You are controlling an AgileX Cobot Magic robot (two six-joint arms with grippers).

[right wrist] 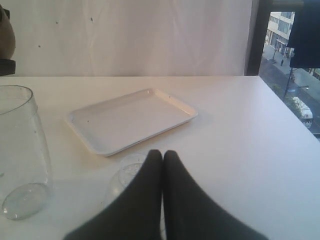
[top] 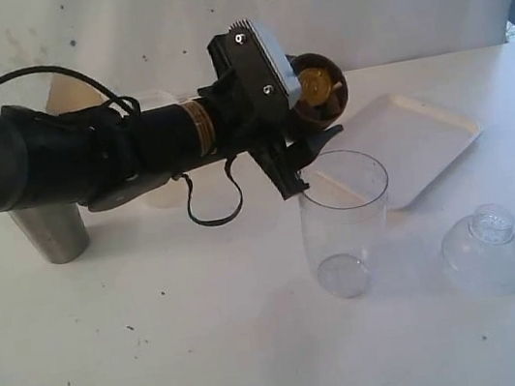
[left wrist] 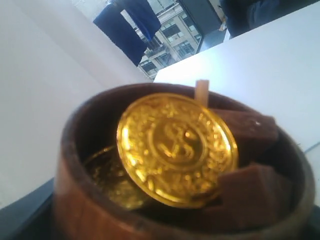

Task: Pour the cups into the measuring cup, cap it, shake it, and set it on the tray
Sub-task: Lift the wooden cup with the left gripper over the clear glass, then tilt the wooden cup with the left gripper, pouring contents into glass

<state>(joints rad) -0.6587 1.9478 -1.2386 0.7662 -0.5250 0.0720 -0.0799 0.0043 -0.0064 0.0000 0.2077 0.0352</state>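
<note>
The left gripper [top: 311,108] has its jaws spread wide around the wooden cup [top: 324,84] and holds it in the air just above the rim of the measuring cup [top: 341,224], a little toward that cup's far side. The wooden cup is tipped over, with its mouth turned outward. Inside it a gold coin [left wrist: 175,147] stands on edge near the mouth. Brown pieces [left wrist: 250,190] lie beside the coin, a small pale stick [left wrist: 201,92] pokes up behind it, and a second coin lies deeper in the shadow.

The measuring cup stands upright on the white table [top: 213,347] and looks empty.

The tray [top: 420,133] lies flat just behind the measuring cup and to its right, with nothing on it. A clear domed lid [top: 486,253] sits on the table near the measuring cup on the right, apart from it. The steel tumbler [top: 51,233] stands upright well to the left of the measuring cup, partly behind the arm.

The right gripper [right wrist: 162,154] is closed, its two black fingers pressed together with nothing between them. It is held up in front of the lid, to the right of the measuring cup. It does not touch the lid.
</note>
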